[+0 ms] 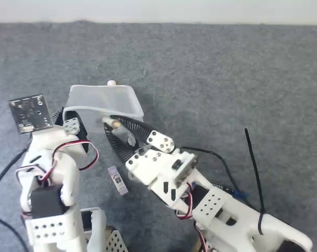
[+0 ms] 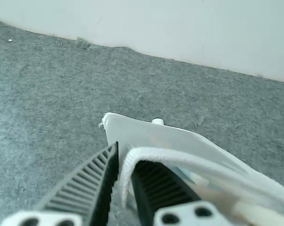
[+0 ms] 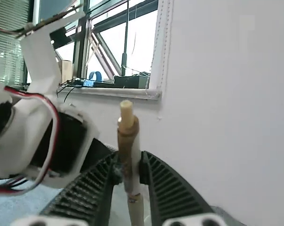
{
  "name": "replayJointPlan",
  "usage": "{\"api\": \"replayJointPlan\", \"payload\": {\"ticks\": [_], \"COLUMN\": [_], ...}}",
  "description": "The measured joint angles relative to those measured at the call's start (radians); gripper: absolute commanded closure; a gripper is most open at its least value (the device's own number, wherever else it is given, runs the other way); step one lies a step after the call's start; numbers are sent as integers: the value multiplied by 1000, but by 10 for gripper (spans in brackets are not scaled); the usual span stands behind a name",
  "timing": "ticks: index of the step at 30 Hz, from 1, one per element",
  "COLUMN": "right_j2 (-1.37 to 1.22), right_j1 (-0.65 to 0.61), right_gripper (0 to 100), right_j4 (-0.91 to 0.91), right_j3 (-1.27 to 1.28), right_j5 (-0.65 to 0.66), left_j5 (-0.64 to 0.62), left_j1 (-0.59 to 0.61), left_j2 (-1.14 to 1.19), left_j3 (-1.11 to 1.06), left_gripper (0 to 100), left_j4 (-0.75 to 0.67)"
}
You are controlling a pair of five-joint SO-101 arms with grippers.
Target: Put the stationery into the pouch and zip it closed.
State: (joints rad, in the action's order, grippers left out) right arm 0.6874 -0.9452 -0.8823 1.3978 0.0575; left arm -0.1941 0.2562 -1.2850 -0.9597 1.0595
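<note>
Count: one pouch, one pen, one small rectangular piece, two arms.

Pouch (image 1: 103, 101): translucent white, lying on the grey carpet (image 1: 226, 73) with its mouth turned toward the two arms. One small white knob (image 1: 111, 83) shows at the pouch's far edge.

Left gripper (image 2: 123, 162): positioned at one end of the pouch's mouth. The jaws are drawn in to a narrow slit, with the pouch's thick white rim pinched between them.

Right gripper (image 1: 112, 127): positioned just beside the mouth, toward the other end from the left gripper. The jaws are clamped tight on the pen (image 3: 126, 136), which has a brown barrel and a cream tip. In the high view the tip lies at the pouch's opening; whether it has passed inside the rim cannot be determined. In the right wrist view the left arm (image 3: 38, 117) stands close by.

Small rectangular piece (image 1: 118, 180): pale, lying flat on the carpet on the near side of the pouch, apart from the mouth and between the two arms. Neither gripper touches it.

Thin black strand (image 1: 254, 168): one, attached to the right arm and sticking up from it, well apart from the pouch.
</note>
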Motion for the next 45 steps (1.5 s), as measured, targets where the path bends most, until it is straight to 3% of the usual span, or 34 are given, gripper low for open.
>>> {"api": "replayJointPlan", "payload": {"ticks": [9,16,40,45], "right_j2": [2,0,3,146], "right_j1": [-8,-12,-14,-12], "right_gripper": [987,820,850,850], "right_j4": [261,281,331,402], "right_j3": [-44,-44,-44,-18], "right_j5": [6,6,6,5], "left_j5": [0,0,3,3], "left_j1": [2,0,-3,-2], "left_j2": [0,0,0,0], "left_j3": [0,0,-2,-2], "left_gripper": [989,989,989,989], "left_j4": [0,0,0,0]}}
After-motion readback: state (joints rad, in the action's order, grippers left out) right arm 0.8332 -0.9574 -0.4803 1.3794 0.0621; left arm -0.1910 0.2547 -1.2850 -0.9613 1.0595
